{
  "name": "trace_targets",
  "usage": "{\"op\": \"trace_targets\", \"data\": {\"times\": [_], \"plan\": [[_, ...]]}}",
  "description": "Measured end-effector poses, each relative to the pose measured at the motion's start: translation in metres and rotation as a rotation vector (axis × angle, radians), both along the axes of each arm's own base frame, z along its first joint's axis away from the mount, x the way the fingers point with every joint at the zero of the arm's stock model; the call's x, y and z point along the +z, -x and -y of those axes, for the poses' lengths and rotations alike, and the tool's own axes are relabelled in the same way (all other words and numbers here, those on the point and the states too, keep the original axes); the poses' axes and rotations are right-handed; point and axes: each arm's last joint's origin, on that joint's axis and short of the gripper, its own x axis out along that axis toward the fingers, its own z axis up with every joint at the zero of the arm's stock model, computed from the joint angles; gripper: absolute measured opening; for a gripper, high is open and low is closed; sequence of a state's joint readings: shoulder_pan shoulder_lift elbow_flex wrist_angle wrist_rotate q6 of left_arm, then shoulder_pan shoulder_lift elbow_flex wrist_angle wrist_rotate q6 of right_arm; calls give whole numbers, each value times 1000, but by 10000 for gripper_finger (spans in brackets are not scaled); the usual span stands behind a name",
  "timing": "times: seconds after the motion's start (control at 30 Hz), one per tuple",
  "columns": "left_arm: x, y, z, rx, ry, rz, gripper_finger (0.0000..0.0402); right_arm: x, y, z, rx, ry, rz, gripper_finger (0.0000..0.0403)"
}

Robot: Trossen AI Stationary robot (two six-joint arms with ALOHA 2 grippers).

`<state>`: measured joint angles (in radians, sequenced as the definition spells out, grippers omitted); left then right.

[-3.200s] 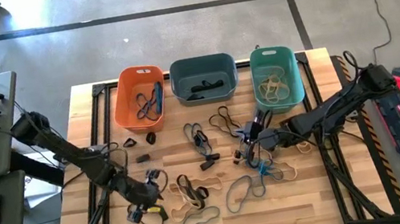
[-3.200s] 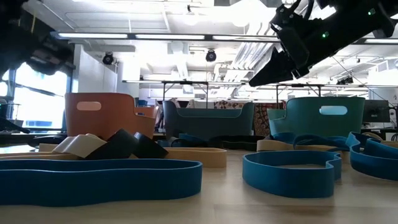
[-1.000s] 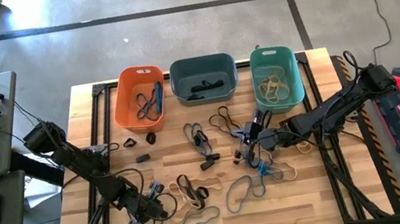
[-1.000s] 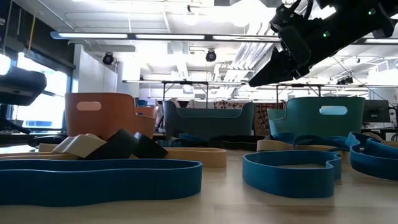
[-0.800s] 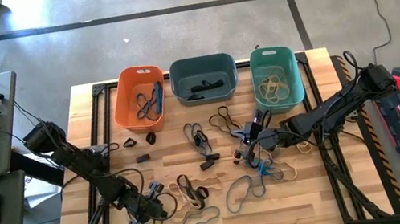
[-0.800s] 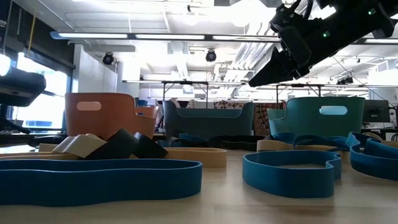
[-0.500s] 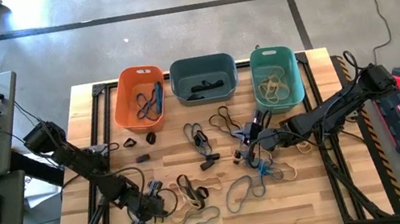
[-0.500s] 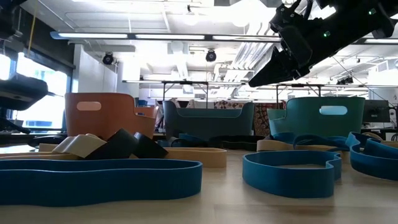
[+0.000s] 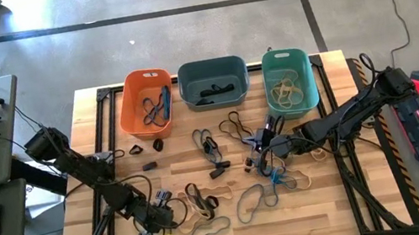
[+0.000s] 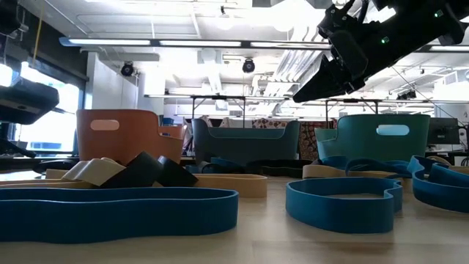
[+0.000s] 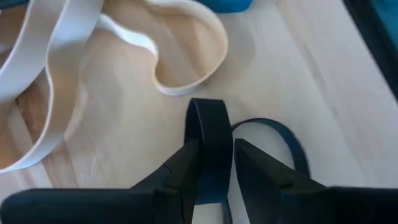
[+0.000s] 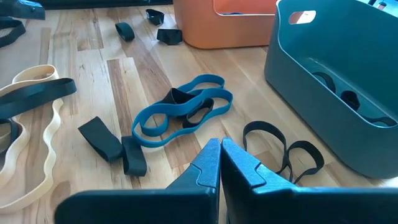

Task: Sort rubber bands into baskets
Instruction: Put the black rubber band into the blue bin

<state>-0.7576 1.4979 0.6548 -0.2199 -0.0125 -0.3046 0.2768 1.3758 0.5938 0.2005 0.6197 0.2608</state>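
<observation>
Rubber bands lay scattered across the wooden surface on the near side of the three baskets, with a few already sorted: blue and dark loops in the orange basket, dark ones in the slate basket and tan ones in the teal basket. The left gripper sat low over the surface, well out from the orange basket toward the near left corner, with a dark band standing on edge between its fingers, which were parted a little; whether they were squeezing the band or just bracketing it could not be told. A tan band lay just beyond it. The step in hand looked like a pickup of that dark loop (or possibly a re-grip). The next move would call for a firm close on the band, a lift clear of the neighbouring loops, then a carry to the slate basket, where the dark ones had gone. The right gripper, fingers pressed together and empty, waited above the surface near the teal basket, over a blue band.
</observation>
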Motion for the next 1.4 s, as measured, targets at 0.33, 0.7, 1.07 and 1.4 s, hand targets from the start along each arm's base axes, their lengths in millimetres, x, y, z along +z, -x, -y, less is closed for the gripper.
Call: {"op": "trace_targets", "data": {"times": [0.33, 0.7, 1.07, 1.4], "plan": [[-1, -5, -8, -4, 55, -79, 39, 0, 0, 0, 0, 0, 0, 0], [22, -8, -30, 61, 95, -47, 3, 0, 0, 0, 2, 3, -1, 0], [47, -39, -111, 475, -23, 78, 1, 0, 0, 0, 6, 4, -3, 0], [95, -81, -204, 677, -124, 227, 1, 0, 0, 0, 6, 4, -3, 0]]}}
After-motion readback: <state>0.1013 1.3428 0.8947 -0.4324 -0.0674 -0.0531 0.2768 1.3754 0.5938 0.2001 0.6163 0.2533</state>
